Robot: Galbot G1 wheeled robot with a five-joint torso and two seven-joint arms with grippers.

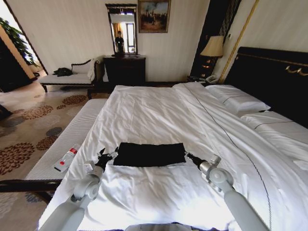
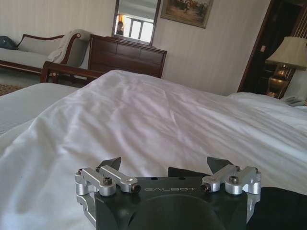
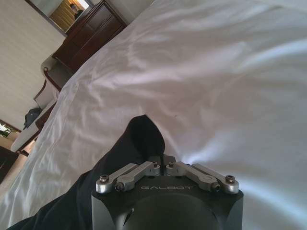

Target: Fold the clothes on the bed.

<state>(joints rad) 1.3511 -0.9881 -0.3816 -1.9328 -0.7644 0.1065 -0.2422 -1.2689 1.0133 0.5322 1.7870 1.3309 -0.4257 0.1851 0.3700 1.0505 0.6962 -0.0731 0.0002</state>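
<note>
The clothes point(image 1: 149, 154), a black T-shirt, lie as a flat folded strip near the foot of the bed point(image 1: 159, 108) on its white duvet. At the strip's left end my left gripper point(image 1: 108, 155) is open; in the left wrist view the left gripper point(image 2: 165, 165) has its fingers spread wide over the black cloth's point(image 2: 283, 206) edge. My right gripper point(image 1: 188, 156) is at the strip's right end. In the right wrist view the right gripper point(image 3: 162, 163) is shut on a corner of the black cloth point(image 3: 141, 136), which rises in a small peak.
A long white bench point(image 1: 72, 134) runs along the bed's left side, with a small white and red object point(image 1: 66, 159) on it. Pillows point(image 1: 240, 102) and the dark headboard point(image 1: 274, 72) are at right. A dresser point(image 1: 125, 70), chaise point(image 1: 67, 78) and lamp point(image 1: 212, 47) line the far wall.
</note>
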